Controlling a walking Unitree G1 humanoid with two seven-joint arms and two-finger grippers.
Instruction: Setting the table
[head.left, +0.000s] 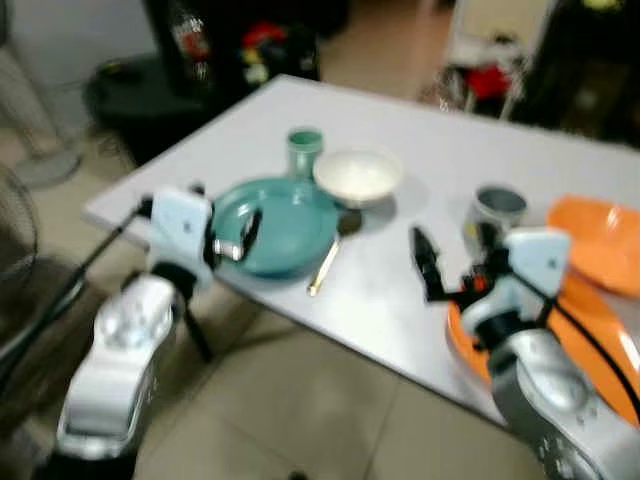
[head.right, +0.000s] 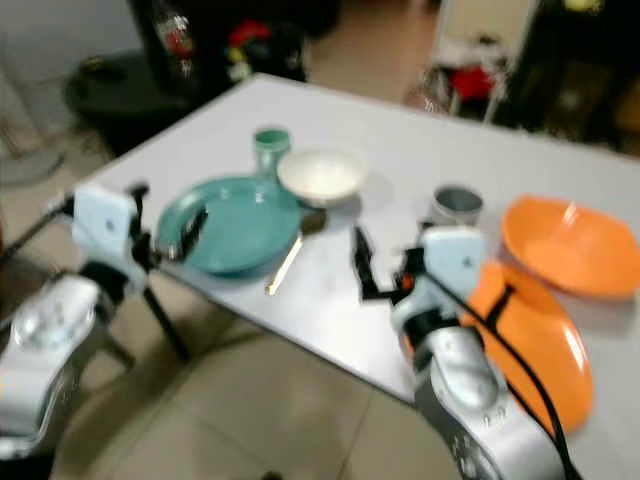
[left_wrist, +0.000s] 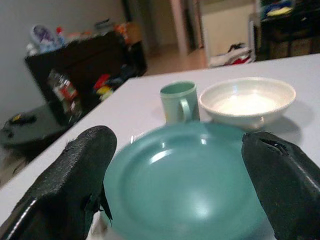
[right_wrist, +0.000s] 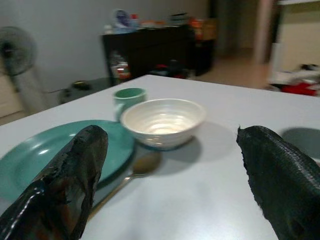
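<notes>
Bare white table (head.left: 400, 290) between teal plate (head.left: 275, 225) and orange plates (head.left: 600, 330): open lane there. Spoon (head.left: 330, 255) lies just beside the teal plate's rim. White bowl (head.left: 358, 175) and teal mug (head.left: 304, 148) crowd behind the plate. Grey cup (head.left: 497, 208) near orange bowl (head.left: 600, 240). Far side of table open.

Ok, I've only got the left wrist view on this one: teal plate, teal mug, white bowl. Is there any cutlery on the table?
Observer: Yes, a gold-coloured metal spoon lies beside the round teal plate, on the side toward the robot's right.
Operator: Where's the right end effector?
Observer: The right end effector is open above the white table, right of the spoon.
Operator: Any more dishes?
Observer: A grey cup stands further right, then an orange plate, with a second orange plate nearer the robot.
</notes>
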